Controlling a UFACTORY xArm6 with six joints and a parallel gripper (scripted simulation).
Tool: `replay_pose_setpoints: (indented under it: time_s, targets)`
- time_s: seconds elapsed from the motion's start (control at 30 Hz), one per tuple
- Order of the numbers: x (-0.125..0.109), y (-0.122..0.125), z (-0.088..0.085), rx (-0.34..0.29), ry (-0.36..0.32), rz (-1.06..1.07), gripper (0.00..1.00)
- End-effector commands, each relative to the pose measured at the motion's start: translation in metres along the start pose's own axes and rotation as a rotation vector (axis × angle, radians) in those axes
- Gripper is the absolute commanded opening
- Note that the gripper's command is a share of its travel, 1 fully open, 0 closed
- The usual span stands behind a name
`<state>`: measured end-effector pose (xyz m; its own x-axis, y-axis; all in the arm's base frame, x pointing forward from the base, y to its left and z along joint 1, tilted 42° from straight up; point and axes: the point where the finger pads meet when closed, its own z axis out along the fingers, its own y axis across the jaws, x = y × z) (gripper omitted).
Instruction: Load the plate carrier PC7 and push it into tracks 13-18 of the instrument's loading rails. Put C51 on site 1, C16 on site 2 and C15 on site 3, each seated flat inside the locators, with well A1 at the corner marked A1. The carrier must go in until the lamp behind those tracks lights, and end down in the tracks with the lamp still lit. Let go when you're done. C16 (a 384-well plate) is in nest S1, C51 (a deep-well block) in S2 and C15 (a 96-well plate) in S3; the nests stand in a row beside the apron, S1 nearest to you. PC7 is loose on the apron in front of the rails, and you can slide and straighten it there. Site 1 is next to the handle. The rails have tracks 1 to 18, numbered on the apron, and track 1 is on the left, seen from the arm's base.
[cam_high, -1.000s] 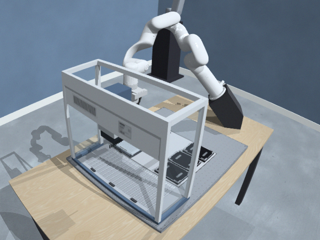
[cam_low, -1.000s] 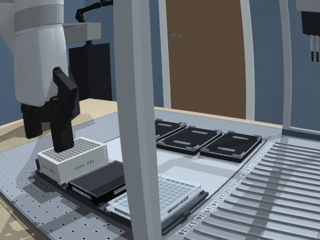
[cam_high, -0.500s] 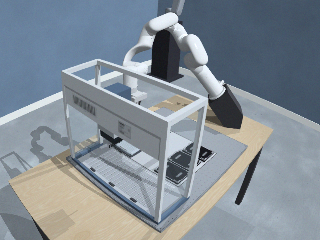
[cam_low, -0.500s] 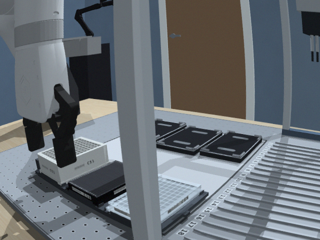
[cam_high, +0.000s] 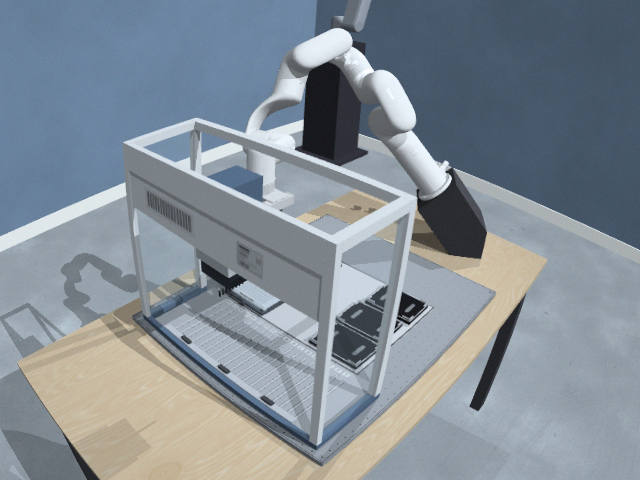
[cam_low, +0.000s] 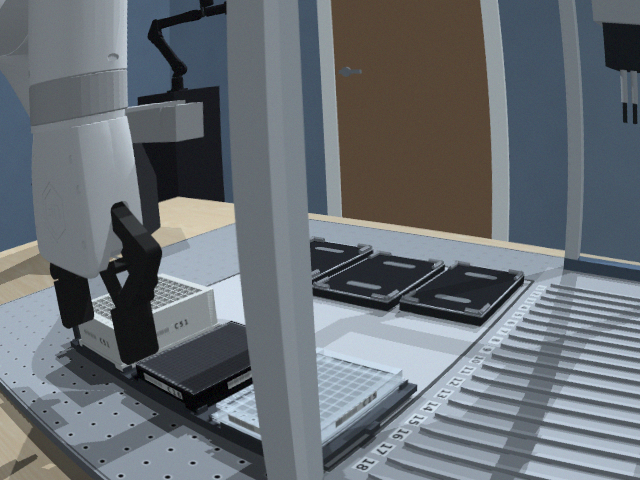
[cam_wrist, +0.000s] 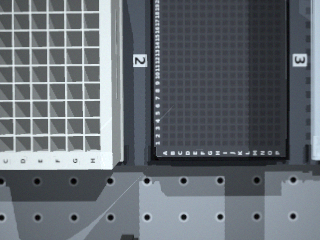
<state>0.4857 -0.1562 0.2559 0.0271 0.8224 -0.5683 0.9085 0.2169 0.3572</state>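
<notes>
The plate carrier PC7 (cam_low: 361, 431) lies on the apron in front of the rails, near the track numbers 13-18 (cam_low: 408, 421). It carries the white deep-well block C51 (cam_low: 170, 304) on site 1, the black 384-well plate C16 (cam_low: 199, 361) on site 2 and the clear 96-well plate C15 (cam_low: 343, 384) on site 3. The wrist view shows C51 (cam_wrist: 55, 80), C16 (cam_wrist: 220, 80) and the site labels 2 (cam_wrist: 140, 61) and 3 (cam_wrist: 299, 60). My gripper (cam_low: 103, 322) is open and empty. It hangs low at the carrier's long side, in front of C51.
Three empty black nests (cam_low: 379, 276) stand in a row beside the apron. The rails (cam_low: 547, 372) lie to the right. The instrument's white frame post (cam_low: 273, 232) hides part of the carrier. The frame (cam_high: 268, 217) hides the gripper in the top view. The perforated baseplate (cam_wrist: 200, 205) borders the carrier.
</notes>
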Motion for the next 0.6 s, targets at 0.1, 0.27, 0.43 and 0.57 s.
replay_pose_setpoints:
  time_s: [0.1,0.27,0.43,0.57]
  targets:
    - [-0.001,0.001,0.011,-0.003,-0.001,0.001,1.00]
    - [-0.001,0.001,0.016,-0.003,-0.001,0.001,1.00]
    - [-0.001,0.001,0.024,-0.003,-0.001,0.001,1.00]
    - [-0.001,0.001,0.031,-0.003,-0.001,0.001,1.00]
